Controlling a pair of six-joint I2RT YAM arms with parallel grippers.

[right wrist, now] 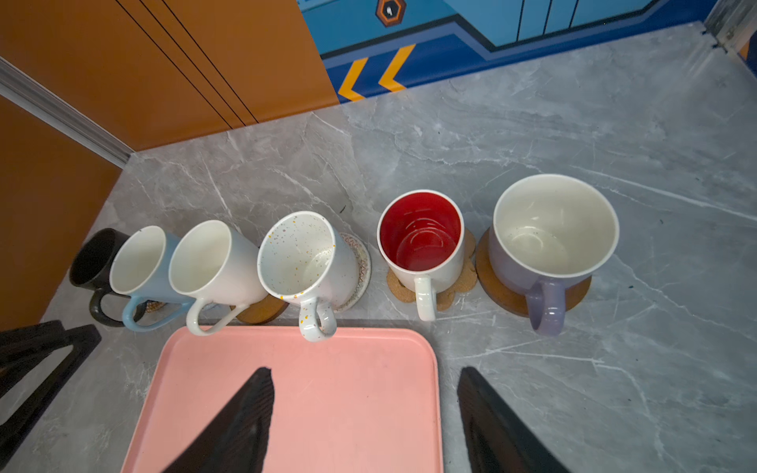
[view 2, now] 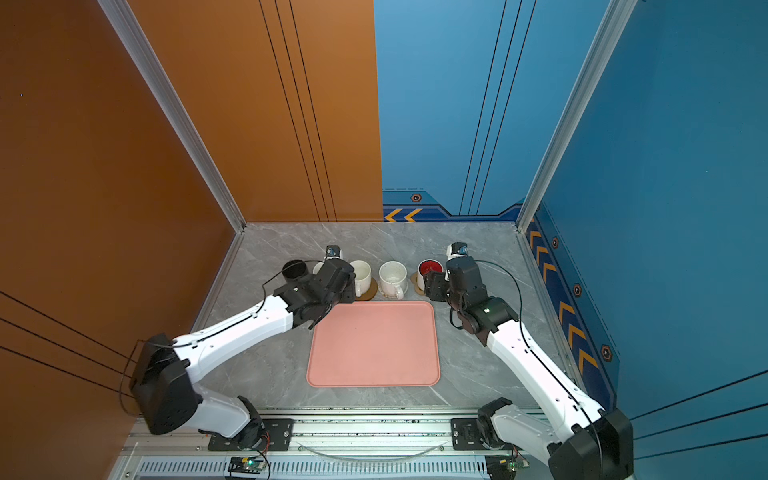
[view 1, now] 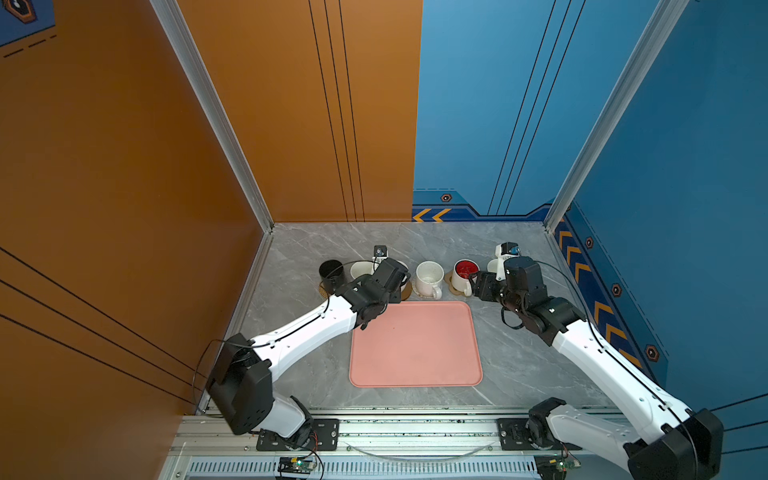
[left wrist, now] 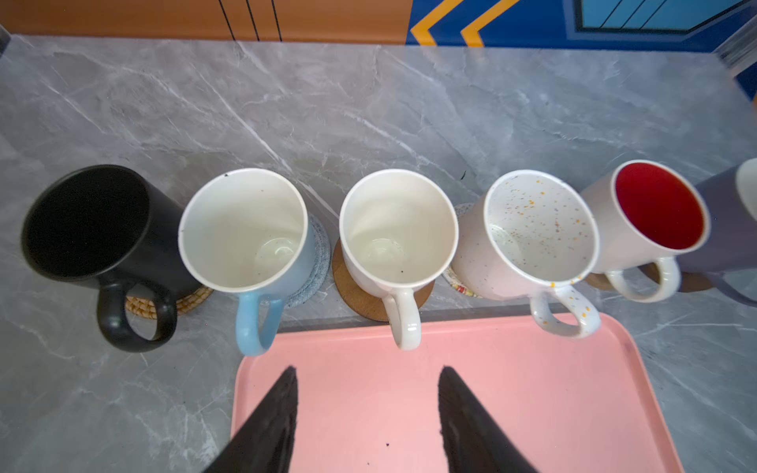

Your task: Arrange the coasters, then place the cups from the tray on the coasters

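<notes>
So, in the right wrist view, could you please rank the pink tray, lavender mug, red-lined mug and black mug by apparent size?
1. pink tray
2. lavender mug
3. red-lined mug
4. black mug, farthest off and partly hidden behind the light blue mug, so its real size is unsure.

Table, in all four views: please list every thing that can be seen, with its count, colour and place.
tray: one, pink, middle of the table, empty
black cup: one, left end of the row behind the tray, on straw coaster
light blue cup: one, second, on grey woven coaster
white cup: one, third, on brown coaster
speckled cup: one, white, fourth, on patterned coaster
red-inside cup: one, white outside, fifth, on cork coaster
lavender cup: one, right end, on second brown coaster
table: one, grey marble
orange wall: one, left and back
blue wall: one, right and back
left tool: one, black, open, empty, near the cups
right tool: one, black, open, empty, near the tray's far right corner
</notes>
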